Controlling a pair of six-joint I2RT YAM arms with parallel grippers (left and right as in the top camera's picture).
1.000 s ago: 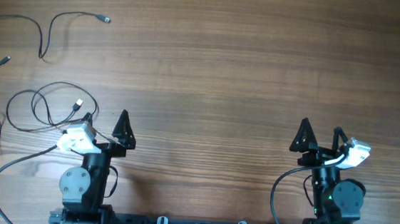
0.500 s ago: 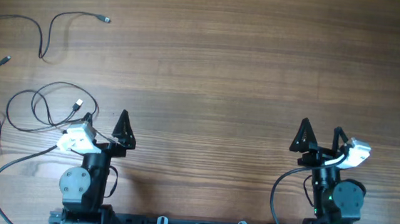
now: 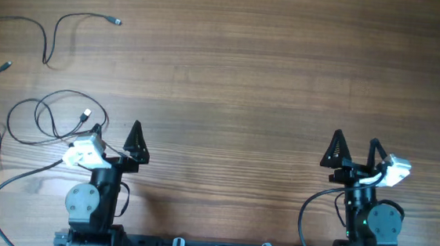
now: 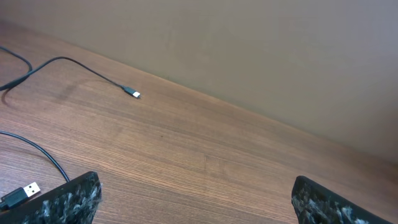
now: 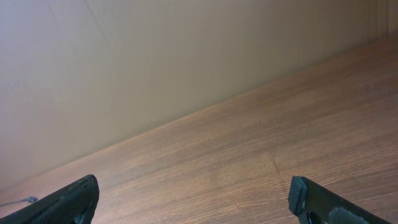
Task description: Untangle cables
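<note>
**Step in hand.** We judge this to be a pause between grasps. Neither arm is engaged with the cables [image 3: 47,54], and both sit at the near edge of the bench [image 3: 247,78].

**Pincer state.** The left pincer [image 3: 114,129] has its jaws fully apart and holds nothing. Its wrist view shows cables lying on the bench beyond the fingers [image 4: 71,199]. The right pincer [image 3: 355,140] is likewise wide open and empty.

**Location of the work.** All the cables lie on the left part of the bench.
- The looped strand [image 3: 71,92] lies just beyond the left pincer and to its left. It crosses itself, and its flat plug [image 3: 85,115] lies near the pincer's left finger.
- The upper strand [image 3: 87,14] lies well apart toward the far left corner and ends in a small plug [image 3: 117,22].
- Further strands run off the left edge.
- The right pincer is well apart from every strand.

**Next move.** The strands appear mostly separate, so we take the loop's crossing to be the tangle left to clear.
1. Advance the left pincer forward and to the left.
2. Descend over the looped strand close to the flat plug.
3. Close low against the bench, because the wire is thin and lies flat.
4. Draw the plug end out through the loop.

We cannot tell whether the right arm can reach to pin the strand.
</note>
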